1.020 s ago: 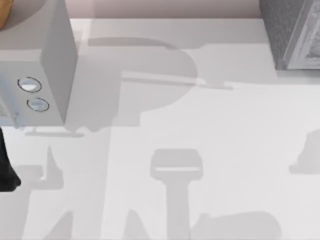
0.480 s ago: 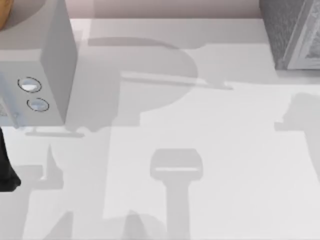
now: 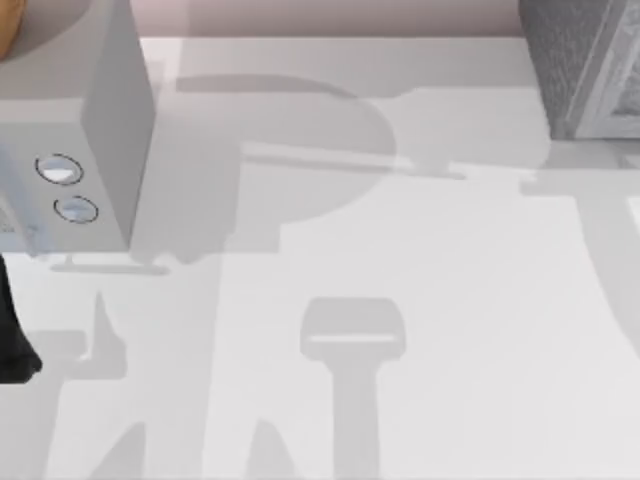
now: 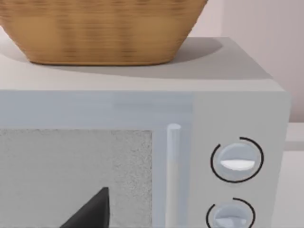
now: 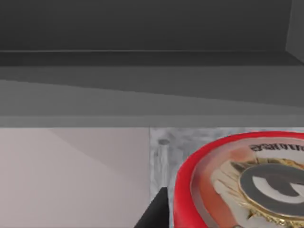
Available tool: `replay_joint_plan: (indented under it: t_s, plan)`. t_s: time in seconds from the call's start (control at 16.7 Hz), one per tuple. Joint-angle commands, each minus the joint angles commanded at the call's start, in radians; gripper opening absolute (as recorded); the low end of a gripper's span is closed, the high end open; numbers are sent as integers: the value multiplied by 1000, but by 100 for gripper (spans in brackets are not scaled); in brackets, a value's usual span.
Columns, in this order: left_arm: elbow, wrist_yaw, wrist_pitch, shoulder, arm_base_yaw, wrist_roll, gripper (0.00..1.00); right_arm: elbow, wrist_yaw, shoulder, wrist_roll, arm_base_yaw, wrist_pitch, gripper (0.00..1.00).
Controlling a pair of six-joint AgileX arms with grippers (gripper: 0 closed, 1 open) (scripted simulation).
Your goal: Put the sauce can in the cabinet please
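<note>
Our right claw point(image 5: 159, 209) carries the sauce can point(image 5: 242, 183) up beside the speckled grey cabinet point(image 3: 580, 65) at the desk's far right, though we cannot tell how tightly it grips. We should keep the glossy red cylinder level and clear the dark shelf edge point(image 5: 142, 59) before entering. Left claw point(image 4: 90, 211) idles before the smooth microwave point(image 4: 142, 109) under a woven basket point(image 4: 99, 28).

White table point(image 3: 420, 300), grey microwave point(image 3: 95, 130) at left with two knobs, wicker basket point(image 4: 99, 28) on top

sauce can point(image 5: 242, 183) running off the right wrist frame edge, label text unreadable, microwave point(image 3: 70, 150) and cabinet point(image 3: 585, 65) getting cropped at top view edges, basket point(image 4: 99, 31) top cut off
</note>
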Motion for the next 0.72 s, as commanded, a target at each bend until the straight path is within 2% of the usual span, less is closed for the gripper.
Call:
replay_joint_plan:
  t_s: [0.36,0.72]
  plan:
    - [0,0,0,0,0,0,100,396,38,279,10,41,-107,0]
    - [0,0,0,0,0,0,100,511,55,388,1,54,-155,0]
